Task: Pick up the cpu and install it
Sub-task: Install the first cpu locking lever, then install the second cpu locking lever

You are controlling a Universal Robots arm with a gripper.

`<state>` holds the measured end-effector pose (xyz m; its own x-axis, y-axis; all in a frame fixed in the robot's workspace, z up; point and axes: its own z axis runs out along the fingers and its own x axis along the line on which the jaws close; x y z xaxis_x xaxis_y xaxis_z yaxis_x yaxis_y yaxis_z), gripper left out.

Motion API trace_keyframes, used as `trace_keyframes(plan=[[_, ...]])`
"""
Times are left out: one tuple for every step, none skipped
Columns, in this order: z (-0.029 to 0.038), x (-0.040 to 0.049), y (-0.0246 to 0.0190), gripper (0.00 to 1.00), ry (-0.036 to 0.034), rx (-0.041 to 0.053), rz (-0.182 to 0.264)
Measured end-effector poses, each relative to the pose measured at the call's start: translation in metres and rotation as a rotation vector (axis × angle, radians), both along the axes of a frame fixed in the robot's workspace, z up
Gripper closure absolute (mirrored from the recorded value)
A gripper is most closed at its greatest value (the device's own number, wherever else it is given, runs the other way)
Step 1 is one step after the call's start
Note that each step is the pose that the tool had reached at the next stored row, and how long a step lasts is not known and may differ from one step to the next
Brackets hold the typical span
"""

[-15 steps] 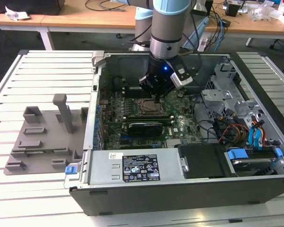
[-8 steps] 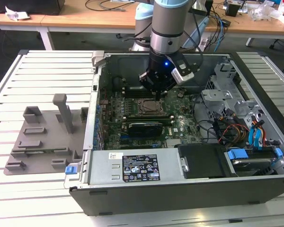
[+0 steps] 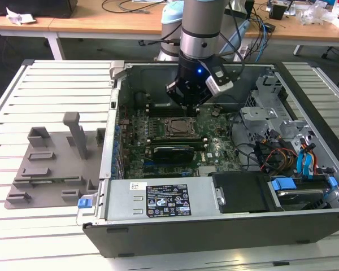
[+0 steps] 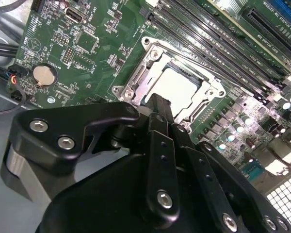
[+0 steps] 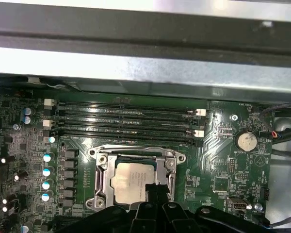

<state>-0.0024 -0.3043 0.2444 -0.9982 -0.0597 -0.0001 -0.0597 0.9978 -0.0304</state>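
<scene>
The cpu (image 5: 130,178), a flat silvery square, lies inside the metal socket frame (image 5: 102,175) on the green motherboard. In the second wrist view the cpu (image 4: 177,86) sits level in the socket frame (image 4: 136,80), whose load plate is not over it. My gripper (image 4: 160,104) hovers just above one edge of the chip, its black fingers together and holding nothing. In the exterior view my gripper (image 3: 187,104) hangs over the socket (image 3: 179,127) in the open computer case (image 3: 158,228). In the first wrist view the gripper (image 5: 156,190) tip overlaps the chip's edge.
A grey fixture tray (image 3: 51,164) with upright posts lies on the exterior view's left of the case. Memory slots (image 5: 126,121) run beside the socket. A graphics card (image 3: 172,151) lies just below the socket in the exterior view; cables (image 3: 282,155) and drive bays (image 3: 305,189) crowd the case's right side.
</scene>
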Motion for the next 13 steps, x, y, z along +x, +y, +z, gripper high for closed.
trace_keyframes(plan=[[0.0007, 0.0000, 0.0000, 0.89, 0.0000, 0.0000, 0.000], [0.0017, 0.0000, 0.0000, 0.89, 0.0000, -0.0001, 0.000], [0.0022, 0.0000, 0.0000, 0.89, -0.0001, 0.0001, 0.000], [0.0024, 0.0000, 0.0000, 0.89, -0.0001, 0.0002, 0.000], [0.0026, 0.0000, 0.0000, 0.89, -0.0001, 0.0000, 0.000], [0.0027, 0.0000, 0.0000, 0.89, 0.0000, 0.0000, 0.000], [0.0029, 0.0000, 0.0000, 0.89, 0.0000, 0.0000, 0.000], [0.0030, 0.0000, 0.0000, 0.89, 0.0000, 0.0000, 0.000], [0.0031, 0.0000, -0.0001, 0.89, 0.0001, -0.0001, 0.000], [0.0031, 0.0000, -0.0004, 0.89, 0.0001, -0.0002, 0.000], [0.0031, 0.0000, -0.0005, 0.89, 0.0000, -0.0001, 0.000], [0.0030, 0.0000, -0.0008, 0.89, 0.0000, 0.0000, 0.000], [0.0030, 0.0000, -0.0010, 0.89, 0.0000, -0.0001, 0.000]])
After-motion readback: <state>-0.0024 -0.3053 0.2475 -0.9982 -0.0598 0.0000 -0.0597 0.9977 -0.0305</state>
